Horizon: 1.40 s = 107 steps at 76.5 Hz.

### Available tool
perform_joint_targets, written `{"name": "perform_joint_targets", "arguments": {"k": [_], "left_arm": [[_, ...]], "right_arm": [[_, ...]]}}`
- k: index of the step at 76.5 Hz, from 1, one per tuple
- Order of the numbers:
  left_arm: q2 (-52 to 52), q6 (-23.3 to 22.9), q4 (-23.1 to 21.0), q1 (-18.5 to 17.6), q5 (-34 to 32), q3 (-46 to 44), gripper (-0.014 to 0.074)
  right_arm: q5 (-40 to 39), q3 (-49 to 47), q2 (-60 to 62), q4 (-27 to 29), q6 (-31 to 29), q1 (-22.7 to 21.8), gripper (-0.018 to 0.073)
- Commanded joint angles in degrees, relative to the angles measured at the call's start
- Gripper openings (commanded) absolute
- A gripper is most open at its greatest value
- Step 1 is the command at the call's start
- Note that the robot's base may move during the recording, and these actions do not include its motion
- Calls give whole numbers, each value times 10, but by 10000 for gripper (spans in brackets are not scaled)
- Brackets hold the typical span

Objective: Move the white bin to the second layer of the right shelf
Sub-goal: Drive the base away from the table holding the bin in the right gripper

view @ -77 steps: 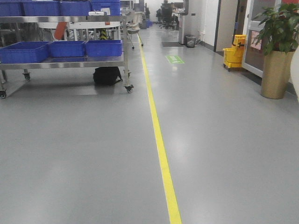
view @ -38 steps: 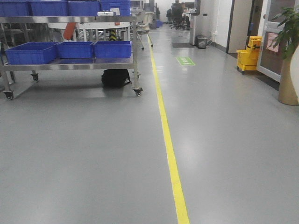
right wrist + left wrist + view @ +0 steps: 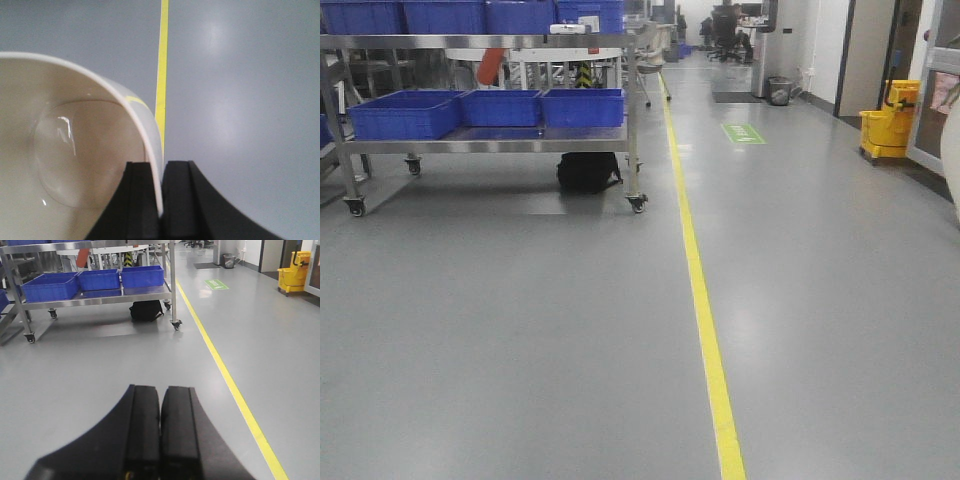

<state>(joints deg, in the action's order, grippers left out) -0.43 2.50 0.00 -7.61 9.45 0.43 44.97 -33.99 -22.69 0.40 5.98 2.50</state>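
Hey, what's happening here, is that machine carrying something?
A two-armed robot holds a white bin: its right pincer is shut on the bin's rim, above the grey floor and a yellow line. The left pincer is shut and empty. A steel cart of blue crates stands ahead to the left.

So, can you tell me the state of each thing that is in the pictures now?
white bin: nothing seen inside, held up off the floor by its wall.
right end effector: shut on the white bin.
left end effector: shut, holding nothing.
blue crates: standing in a row on the steel cart's lower shelf.
black bag: lying on the floor under the cart.
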Motion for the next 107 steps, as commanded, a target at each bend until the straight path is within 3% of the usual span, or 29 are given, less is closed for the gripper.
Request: {"name": "perform_joint_targets", "arguments": {"k": [1, 107], "left_arm": [[-8, -3, 0, -2, -50, 21, 85], [-8, -3, 0, -2, -50, 21, 85]], "right_arm": [[-53, -17, -5, 1, 2, -5, 40], [-53, -17, -5, 1, 2, -5, 40]]}}
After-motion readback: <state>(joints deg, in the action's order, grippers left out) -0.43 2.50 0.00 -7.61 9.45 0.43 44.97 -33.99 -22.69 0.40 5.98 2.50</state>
